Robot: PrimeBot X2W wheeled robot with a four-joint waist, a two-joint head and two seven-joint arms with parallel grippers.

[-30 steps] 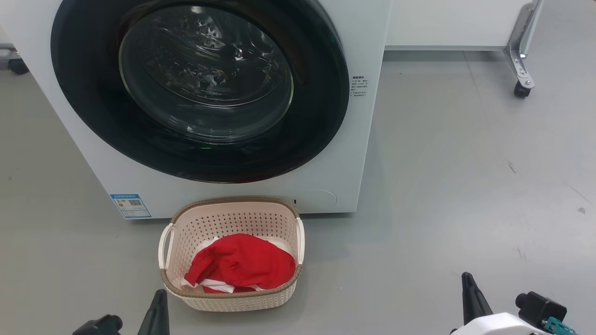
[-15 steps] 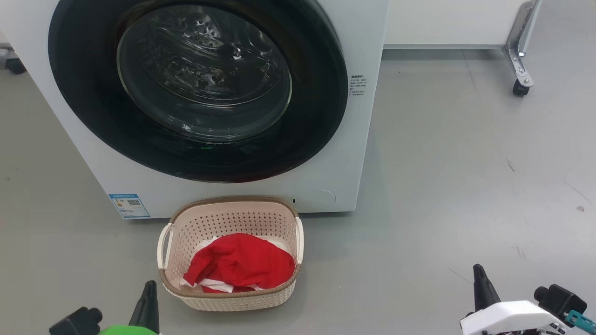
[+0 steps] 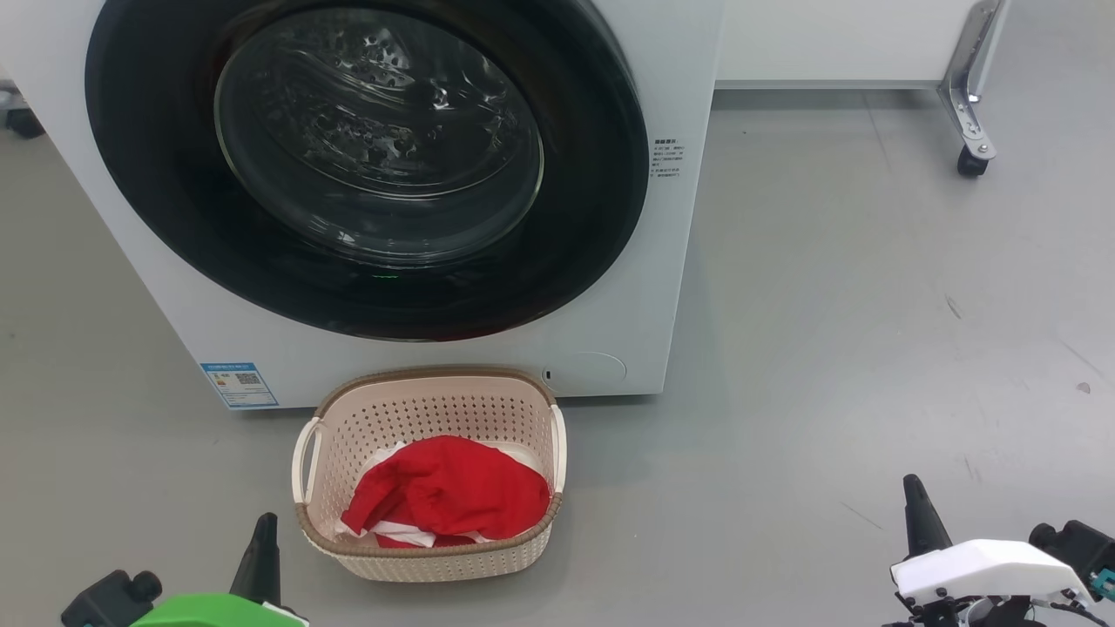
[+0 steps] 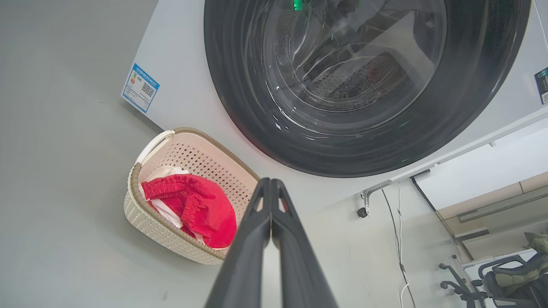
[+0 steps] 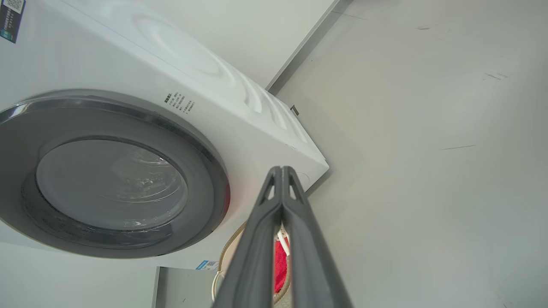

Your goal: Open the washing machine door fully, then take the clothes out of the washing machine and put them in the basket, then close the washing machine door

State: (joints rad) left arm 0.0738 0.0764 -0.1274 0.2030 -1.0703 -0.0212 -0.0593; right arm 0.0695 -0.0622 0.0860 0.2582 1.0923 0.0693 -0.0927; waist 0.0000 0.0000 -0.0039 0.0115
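Observation:
The washing machine [image 3: 688,104] stands before me with its black-rimmed round door [image 3: 375,165] closed flat against the front. On the floor just in front of it sits the cream basket [image 3: 435,557], and red clothes [image 3: 449,496] with white parts lie inside. My left gripper [image 3: 265,522] is shut and empty at the lower left, beside the basket's left handle. Low at the right, my right gripper [image 3: 912,483] is also shut and empty, well apart from the basket. The left wrist view shows the basket [image 4: 147,220], the clothes [image 4: 201,205] and the door [image 4: 364,81].
A white cart with a metal leg and caster [image 3: 969,161] stands at the back right. Bare grey floor [image 3: 871,348] spreads to the right of the washer. A blue sticker [image 3: 239,384] marks the washer's lower left front. Chairs [image 4: 505,278] stand far off in the left wrist view.
Both grippers have moved outward: the left one to the left, the right one to the right. The camera has shifted slightly. Door, basket and clothes are unmoved.

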